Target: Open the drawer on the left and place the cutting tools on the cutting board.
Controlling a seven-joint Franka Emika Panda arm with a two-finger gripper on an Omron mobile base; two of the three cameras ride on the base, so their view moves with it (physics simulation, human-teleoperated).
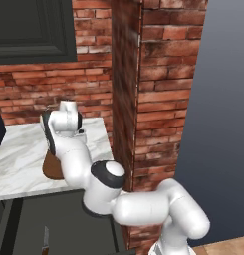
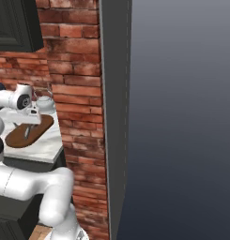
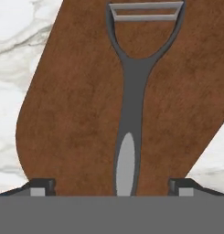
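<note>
The end effector (image 3: 112,186) hangs over the cutting board (image 3: 77,105), its two dark fingertips (image 3: 40,186) spread wide apart with nothing between them. The peeler (image 3: 131,91) lies flat on the board, handle toward the camera and forked head away, midway between the fingertips and touching neither. In the hand view, brown wood shows on both sides of the peeler, and the board's rounded end curves close to the left fingertip, with white marble bench (image 3: 13,68) beyond it.

From the right base view the oval cutting board (image 2: 29,132) rests on the bench (image 2: 46,147) near its front edge, with the peeler (image 2: 27,132) as a thin grey sliver on it; a brick pillar (image 2: 74,117) stands just beside the bench's right end. In the left base view the drawer (image 1: 54,224) is pulled open below the bench, and the knife (image 1: 45,240) lies on its dark floor, well apart from the drawer's sides.
</note>
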